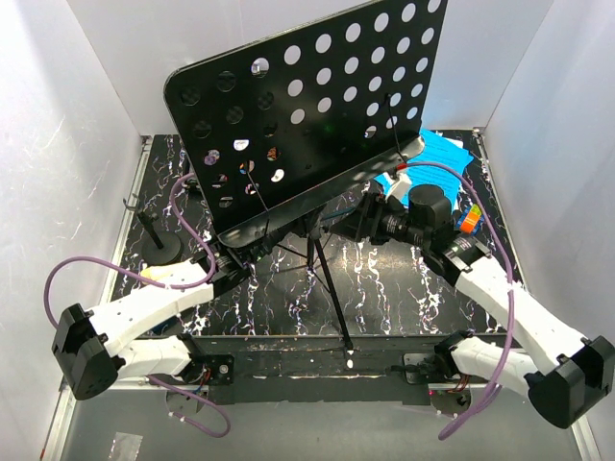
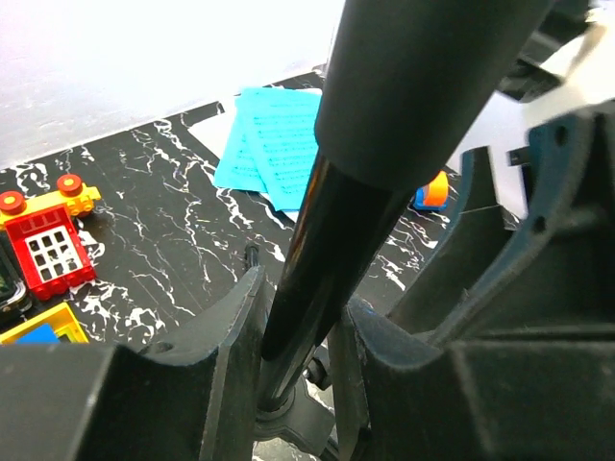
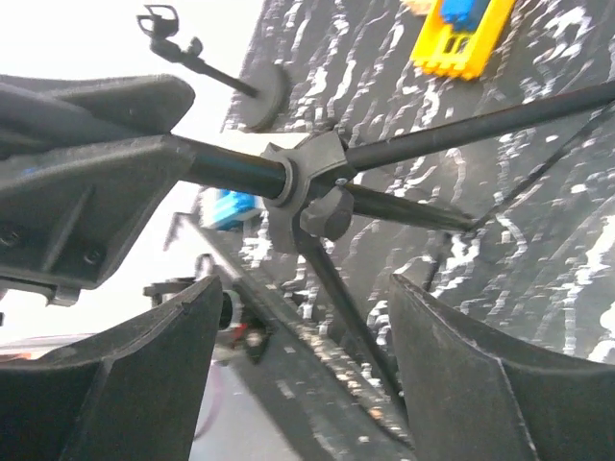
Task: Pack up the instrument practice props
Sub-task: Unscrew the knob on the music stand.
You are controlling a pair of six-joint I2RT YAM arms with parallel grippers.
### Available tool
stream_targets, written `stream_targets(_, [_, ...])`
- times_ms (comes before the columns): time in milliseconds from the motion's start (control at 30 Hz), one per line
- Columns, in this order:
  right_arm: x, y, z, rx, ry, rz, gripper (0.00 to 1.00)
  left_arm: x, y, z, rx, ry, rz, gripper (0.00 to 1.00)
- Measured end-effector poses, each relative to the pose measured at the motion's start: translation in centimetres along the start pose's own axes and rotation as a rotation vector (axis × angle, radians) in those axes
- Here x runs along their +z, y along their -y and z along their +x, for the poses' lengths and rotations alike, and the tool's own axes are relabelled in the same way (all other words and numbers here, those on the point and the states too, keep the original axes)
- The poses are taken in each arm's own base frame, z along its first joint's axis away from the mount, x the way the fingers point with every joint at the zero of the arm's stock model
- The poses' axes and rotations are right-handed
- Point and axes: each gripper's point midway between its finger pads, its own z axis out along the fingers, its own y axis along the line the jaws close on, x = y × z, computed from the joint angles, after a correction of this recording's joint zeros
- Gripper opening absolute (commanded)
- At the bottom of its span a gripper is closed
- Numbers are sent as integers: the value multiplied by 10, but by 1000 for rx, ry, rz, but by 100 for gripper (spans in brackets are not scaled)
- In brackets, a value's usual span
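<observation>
The left gripper (image 2: 303, 293) is squeezing the pole (image 2: 307, 250) of the black music stand (image 1: 279, 134). Its two fingers (image 2: 231, 355) are pressing on the pole from both sides, so they are only a little way apart. The pole is going up between them. The stand's big board with the round holes is leaning over, just above this gripper.

The right gripper (image 3: 306, 288) is wide open and is holding nothing. Its fingers (image 3: 480, 384) are sitting far apart. Just in front of them is the grey collar (image 3: 300, 187) where the stand's thin legs are joining the pole. One thin leg is running down in the gap between the open fingers. The left gripper is showing close by on one side, on the same pole.

The blue sheet-music pages (image 2: 274, 144) are lying flat on the black table (image 1: 384, 288), out past the left gripper's fingertips and well apart from them. From above, they are sitting just behind the right gripper's arm.

The small mic stand (image 3: 258, 91) is standing on its round base, far out beyond the right gripper's fingers. From above, it is near the left gripper, on its outer side.

Some red and yellow toy blocks (image 2: 48, 245) are lying on the table, off to one side of the left gripper.
</observation>
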Motion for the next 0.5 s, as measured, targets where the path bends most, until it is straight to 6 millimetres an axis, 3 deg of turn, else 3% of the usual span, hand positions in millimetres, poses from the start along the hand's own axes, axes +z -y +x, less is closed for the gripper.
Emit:
stream_targets(67, [3,-3,2,99,-36,-48,73,0,0,0,-8,-3,23,0])
stream_targets(167, [12,7,-3,281,-72,-103,70,0,1,-1,-17,-8,50,0])
stream_targets(300, [28,17,5,480,-173,-149,68,0,2,-1,-24,-11,71,0])
stream_targets(500, [35,3,6,599,-266,-249,60,0,2,-1,-27,-10,81,0])
